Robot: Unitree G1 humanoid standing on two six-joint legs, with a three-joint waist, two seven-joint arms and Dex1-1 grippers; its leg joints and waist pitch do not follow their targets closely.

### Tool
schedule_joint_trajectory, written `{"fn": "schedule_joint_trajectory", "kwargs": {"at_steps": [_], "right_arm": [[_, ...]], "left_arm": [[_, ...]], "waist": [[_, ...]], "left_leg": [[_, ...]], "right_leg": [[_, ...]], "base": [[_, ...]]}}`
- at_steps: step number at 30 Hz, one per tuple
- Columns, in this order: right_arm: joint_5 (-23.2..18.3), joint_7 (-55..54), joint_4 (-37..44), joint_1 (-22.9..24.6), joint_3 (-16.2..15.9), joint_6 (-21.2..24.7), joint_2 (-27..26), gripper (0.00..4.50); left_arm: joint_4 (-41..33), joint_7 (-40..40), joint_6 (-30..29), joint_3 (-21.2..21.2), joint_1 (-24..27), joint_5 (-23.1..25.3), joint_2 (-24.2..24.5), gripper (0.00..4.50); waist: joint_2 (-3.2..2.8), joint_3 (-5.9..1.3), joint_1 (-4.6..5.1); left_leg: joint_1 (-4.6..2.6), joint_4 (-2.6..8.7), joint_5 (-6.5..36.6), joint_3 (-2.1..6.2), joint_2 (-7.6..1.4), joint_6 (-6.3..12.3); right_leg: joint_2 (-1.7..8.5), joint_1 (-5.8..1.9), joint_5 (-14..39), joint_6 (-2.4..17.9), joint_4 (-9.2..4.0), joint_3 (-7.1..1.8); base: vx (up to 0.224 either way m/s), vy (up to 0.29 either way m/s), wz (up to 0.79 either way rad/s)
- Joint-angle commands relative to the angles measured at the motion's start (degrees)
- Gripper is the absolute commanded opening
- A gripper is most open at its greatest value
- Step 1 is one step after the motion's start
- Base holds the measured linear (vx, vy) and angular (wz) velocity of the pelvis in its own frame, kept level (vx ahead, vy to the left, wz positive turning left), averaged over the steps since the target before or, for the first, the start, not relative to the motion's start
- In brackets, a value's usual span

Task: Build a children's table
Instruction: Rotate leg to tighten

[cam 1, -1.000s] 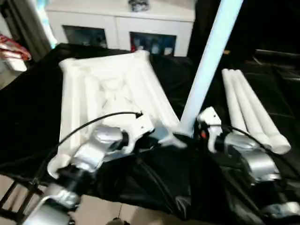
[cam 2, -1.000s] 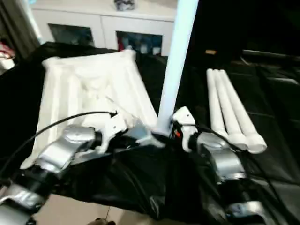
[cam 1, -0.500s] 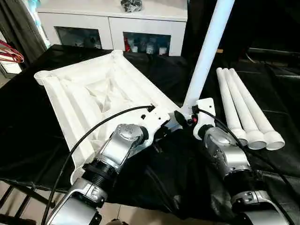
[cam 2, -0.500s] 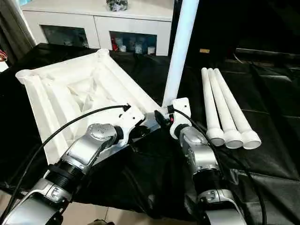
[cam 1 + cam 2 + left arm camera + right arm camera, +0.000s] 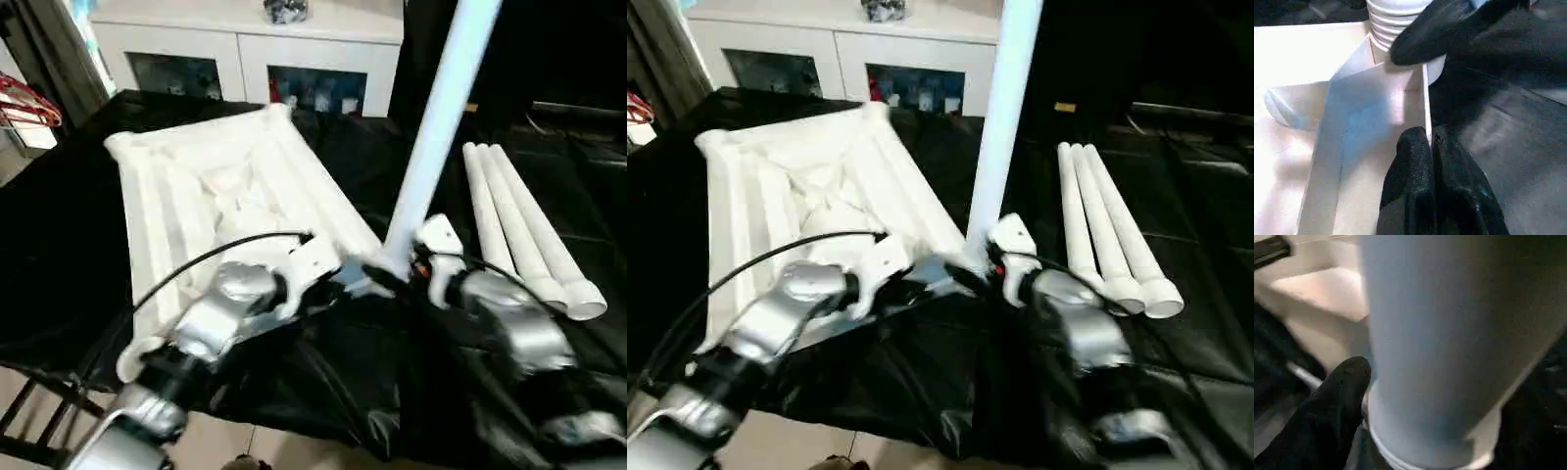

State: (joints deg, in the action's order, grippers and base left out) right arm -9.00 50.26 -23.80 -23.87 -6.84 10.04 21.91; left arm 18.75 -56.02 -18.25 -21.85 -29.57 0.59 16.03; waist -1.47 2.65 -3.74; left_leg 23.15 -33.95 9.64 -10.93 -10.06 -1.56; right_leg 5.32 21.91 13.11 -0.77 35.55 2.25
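The white table top [image 5: 230,201] is lying upside down on the black-covered tabletop [image 5: 59,245], with its ribbed underside facing up. One white leg [image 5: 436,137] is standing upright in the corner socket nearest to the robot, and it is leaning a little. Three more legs [image 5: 524,230] are lying side by side on the black cover to the right, well apart from the table top.

The left hand [image 5: 1431,147] is holding its two black fingers together on the thin edge wall of the table top, just beside the socket with the ribbed base of the standing leg. The right hand [image 5: 392,277] is sitting at the foot of this leg; one black finger [image 5: 1339,391] is lying beside the tube, and I cannot tell whether the fingers are gripping the leg or are apart from it.

A white cabinet [image 5: 245,49] with glass doors is standing behind the tabletop.
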Motion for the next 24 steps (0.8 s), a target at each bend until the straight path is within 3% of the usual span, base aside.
{"fn": "schedule_joint_trajectory", "kwargs": {"at_steps": [1, 10, 11, 17, 21, 24], "right_arm": [[-1.24, 4.40, 3.16, 0.52, -1.12, 1.30, 1.39, 3.83], [-1.80, 12.62, 7.41, 2.59, -4.33, 3.46, 5.52, 3.33], [-1.82, 13.22, 7.84, 2.77, -4.75, 3.69, 5.81, 3.08], [-1.59, 12.22, 8.30, 3.34, -4.94, 4.17, 4.65, 2.78], [-1.30, 7.31, 7.20, 3.72, -3.68, 4.56, 2.07, 2.76], [1.50, -5.89, 1.73, 2.26, -1.08, 3.62, -3.21, 2.75]], "left_arm": [[-3.74, -6.06, 2.43, -2.51, 0.13, -2.01, 0.07, 0.00], [-3.52, -12.73, 3.67, -3.73, 0.27, -2.48, 4.67, 0.00], [-3.31, -13.25, 4.01, -3.79, 0.13, -2.34, 5.06, 0.00], [-2.42, -12.53, 4.32, -3.17, -0.31, -2.10, 4.75, 0.00], [-1.28, -9.38, 3.83, -1.95, -0.75, -2.02, 2.78, 0.00], [1.55, -0.60, 1.93, 0.54, -2.31, -1.07, -2.04, 0.00]], "waist": [[0.60, -3.68, 0.07], [0.44, -3.58, -0.11], [0.48, -3.58, -0.17], [0.49, -3.72, -0.25], [0.60, -3.59, -0.08], [0.54, -3.44, 0.47]], "left_leg": [[-1.72, 3.48, 7.54, 1.02, -3.05, 5.65], [-1.97, 3.67, 9.60, 1.03, -3.18, 4.48], [-1.96, 3.66, 9.59, 1.00, -3.17, 4.22], [-1.91, 3.53, 8.92, 0.98, -3.10, 4.20], [-1.85, 3.63, 9.53, 0.98, -3.00, 3.70], [-1.93, 3.85, 11.90, 1.01, -2.97, 1.90]], "right_leg": [[2.81, -2.25, -3.15, 16.11, -3.48, -1.73], [2.79, -1.99, 0.14, 16.22, -3.62, -1.72], [2.82, -2.04, 0.13, 16.28, -3.63, -1.75], [2.92, -2.06, -0.86, 16.31, -3.48, -1.79], [2.88, -1.96, 0.65, 16.13, -3.64, -1.79], [2.95, -1.70, 4.52, 15.80, -3.99, -1.86]], "base": [[0.000, 0.000, 0.00], [0.000, 0.000, 0.00], [0.000, 0.000, 0.00], [0.000, 0.000, 0.00], [0.000, 0.000, 0.00], [0.000, 0.000, 0.00]]}}
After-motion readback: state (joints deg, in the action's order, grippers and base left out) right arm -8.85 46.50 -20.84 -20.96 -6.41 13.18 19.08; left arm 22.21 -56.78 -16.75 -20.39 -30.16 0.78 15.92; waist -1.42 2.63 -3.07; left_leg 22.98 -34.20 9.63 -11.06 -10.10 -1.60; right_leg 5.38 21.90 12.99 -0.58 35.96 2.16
